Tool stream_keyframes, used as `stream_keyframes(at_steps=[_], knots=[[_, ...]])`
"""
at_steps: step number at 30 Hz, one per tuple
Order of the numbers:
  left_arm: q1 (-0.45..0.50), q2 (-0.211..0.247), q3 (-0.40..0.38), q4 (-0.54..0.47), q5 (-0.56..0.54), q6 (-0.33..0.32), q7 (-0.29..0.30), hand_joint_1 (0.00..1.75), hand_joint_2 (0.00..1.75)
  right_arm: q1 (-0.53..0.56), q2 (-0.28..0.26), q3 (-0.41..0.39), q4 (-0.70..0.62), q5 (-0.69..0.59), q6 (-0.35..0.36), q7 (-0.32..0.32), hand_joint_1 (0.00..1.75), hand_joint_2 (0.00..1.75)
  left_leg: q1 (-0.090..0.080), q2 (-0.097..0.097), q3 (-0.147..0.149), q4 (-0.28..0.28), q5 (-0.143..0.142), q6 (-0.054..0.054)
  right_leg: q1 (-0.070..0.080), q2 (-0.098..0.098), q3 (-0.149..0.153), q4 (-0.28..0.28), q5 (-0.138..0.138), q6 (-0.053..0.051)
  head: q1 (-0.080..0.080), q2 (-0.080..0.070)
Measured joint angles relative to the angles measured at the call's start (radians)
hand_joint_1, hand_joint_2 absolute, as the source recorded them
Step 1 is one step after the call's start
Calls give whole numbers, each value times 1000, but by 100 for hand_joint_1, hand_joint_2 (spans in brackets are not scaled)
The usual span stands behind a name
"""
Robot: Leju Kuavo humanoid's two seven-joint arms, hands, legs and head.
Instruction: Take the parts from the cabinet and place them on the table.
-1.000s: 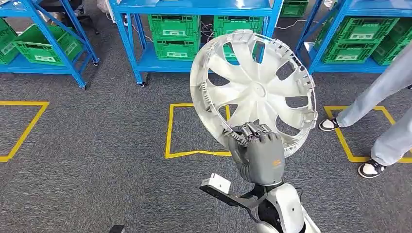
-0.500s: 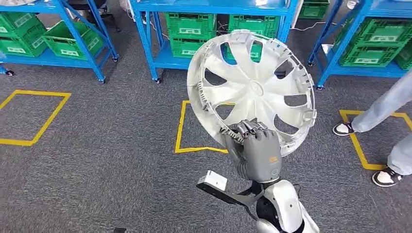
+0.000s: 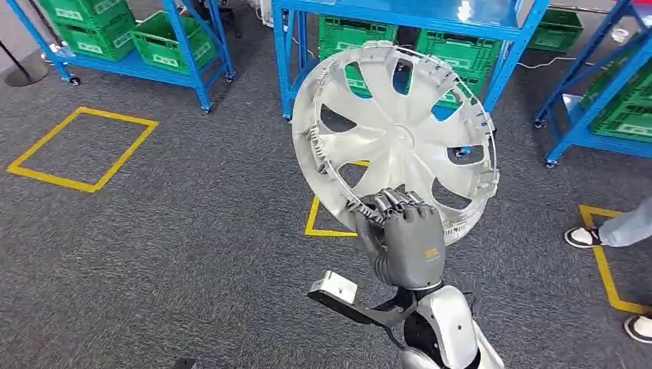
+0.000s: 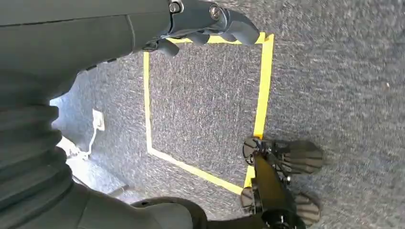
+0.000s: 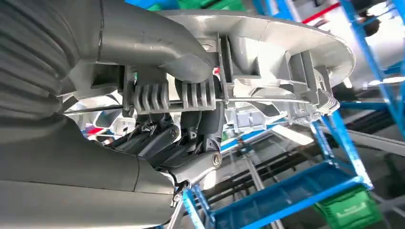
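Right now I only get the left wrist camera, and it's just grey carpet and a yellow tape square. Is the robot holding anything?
Observer: Yes. The right hand grips a big round silver plastic wheel cover by its lower rim, held up in front of the robot.
Operator: What's in front of the robot?
Observer: Blue metal shelves on the grey carpet, with green plastic crates on the lower level.
Operator: Is anybody close?
Observer: A person's black and white shoe and a grey trouser leg are off to the robot's right, beside another yellow tape square.
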Motion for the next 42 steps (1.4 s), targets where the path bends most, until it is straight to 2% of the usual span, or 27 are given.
stream_keyframes(at_steps=[1,2,5,6,8,10,11,12,14,15,16,17,20,21,23,25,26,28,30,31,32,35,36,37,39,41,42], knots=[[-3,-3,0,0,0,-3,0,0,175,2,-2,0,0,0,-6,-3,175,175,-4,-8,-7,3,2,-5,-4,38,10,-28,-17,-9,-4,0],[-6,-2,1,-1,0,-4,0,0,175,4,-4,-2,-1,1,-16,-5,175,175,2,-22,-15,4,7,-12,0,25,8,-35,-10,-1,-2,0],[-2,-2,1,0,-2,-5,-1,0,175,10,-10,-2,-1,2,-31,-12,175,175,7,-54,-24,-4,18,-33,-1,-6,9,-45,-3,-9,-2,0],[-1,-1,1,0,-2,-5,-1,0,175,11,-10,-2,-1,1,-34,-12,175,175,6,-30,-31,10,8,-33,-10,-26,14,-55,3,-9,1,0],[-5,-3,1,0,-3,-4,-2,0,175,15,-10,-2,-2,1,-39,-12,175,175,2,55,-80,109,-59,-46,-11,-47,14,-59,5,-14,-12,0],[-8,-2,1,0,-6,-2,-2,0,175,23,-14,-2,-2,2,-42,-12,175,175,9,78,-149,261,-124,-58,-11,-76,13,-57,4,-15,-13,0],[-7,-2,1,0,-6,-1,-2,0,175,26,-16,-2,-2,2,-45,-13,175,175,12,81,-166,299,-129,-62,-12,-90,11,-56,4,-14,-12,0],[-5,-2,1,0,-7,-1,-2,0,175,31,-17,-2,-2,2,-46,-13,175,175,16,84,-155,283,-110,-66,-13,-103,11,-55,3,-13,-13,0],[-5,0,1,0,-9,-1,-2,0,175,35,-20,-3,-2,2,-50,-13,175,175,21,99,-72,138,-36,-71,-16,-126,11,-51,0,-7,-13,0],[-6,0,1,-1,-9,-1,-2,0,175,39,-21,-3,-2,2,-52,-13,175,175,23,127,-20,49,-4,-73,-17,-135,12,-47,-4,-2,-12,0],[-10,-2,1,-1,-9,-1,-3,0,175,46,-23,-3,-5,3,-56,-14,175,175,14,163,1,3,-18,-68,-9,-144,10,-41,-9,7,-16,0],[-9,-1,1,-1,-9,-1,-6,0,175,51,-26,-4,-8,3,-59,-15,175,175,18,146,1,1,-7,-50,-6,-150,10,-38,-10,13,-11,0],[2,-1,1,0,-9,0,-11,0,175,55,-27,-4,-13,7,-68,-19,175,175,12,119,-12,6,-6,-32,-8,-175,12,-40,-9,27,-8,0],[5,0,2,-1,-9,1,-12,0,175,54,-27,-4,-15,7,-68,-18,175,175,17,108,-10,2,0,-23,-14,-160,11,-34,-18,37,-6,0],[6,2,5,-1,-8,2,-19,0,175,54,-31,-4,-16,6,-68,-19,175,175,17,89,-15,2,4,-13,-17,-83,-30,66,-90,40,-2,0],[7,2,6,0,-5,2,-23,0,175,56,-36,-4,-16,5,-67,-19,175,175,13,67,-21,3,7,-7,-15,-64,-109,236,-166,39,-1,0],[10,2,6,0,-3,2,-23,0,175,56,-36,-4,-16,3,-66,-19,175,175,11,55,-23,4,8,-6,-13,-63,-134,285,-175,36,-1,0],[17,2,7,0,-2,2,-23,0,175,56,-36,-4,-16,2,-65,-19,175,175,8,27,-23,6,10,-6,-10,-60,-107,228,-121,26,-1,0],[18,2,7,0,-2,2,-26,0,175,54,-36,-4,-16,0,-64,-19,175,175,7,-2,-23,8,12,-9,-8,-33,-12,44,-31,11,-1,0],[18,0,7,0,-1,2,-26,0,175,52,-36,-4,-16,0,-64,-19,175,175,10,-13,-24,9,14,-13,-7,19,19,-23,-30,0,-1,0],[17,0,7,0,-1,2,-26,0,175,53,-36,-4,-16,0,-63,-19,175,175,5,-23,-29,10,17,-20,-5,23,19,-31,-27,1,-3,0],[23,1,8,0,-1,2,-26,0,175,49,-37,-4,-19,0,-62,-19,175,175,14,-50,-37,0,30,-41,3,-9,16,-31,-21,-3,0,0],[25,3,8,0,-1,2,-25,0,175,49,-37,-4,-19,-1,-62,-19,175,175,10,-42,-43,6,28,-43,-11,-26,21,-46,-11,-12,0,0],[26,2,8,0,-1,2,-25,0,175,48,-37,-4,-19,-2,-63,-19,175,175,4,14,-51,25,11,-45,-10,-37,23,-49,-9,-17,-2,0],[23,1,8,0,-1,5,-25,0,175,50,-40,-4,-20,-10,-64,-21,175,175,8,69,-109,152,-66,-55,-8,-61,22,-48,-10,-24,-8,0],[22,1,8,0,-2,10,-22,0,175,51,-44,-4,-20,-13,-66,-26,175,175,12,77,-173,297,-121,-64,-8,-90,20,-48,-11,-25,-9,0],[23,1,8,0,-2,13,-19,0,175,52,-45,-4,-20,-13,-67,-27,175,175,15,79,-175,307,-114,-68,-9,-103,21,-48,-11,-25,-9,0]])
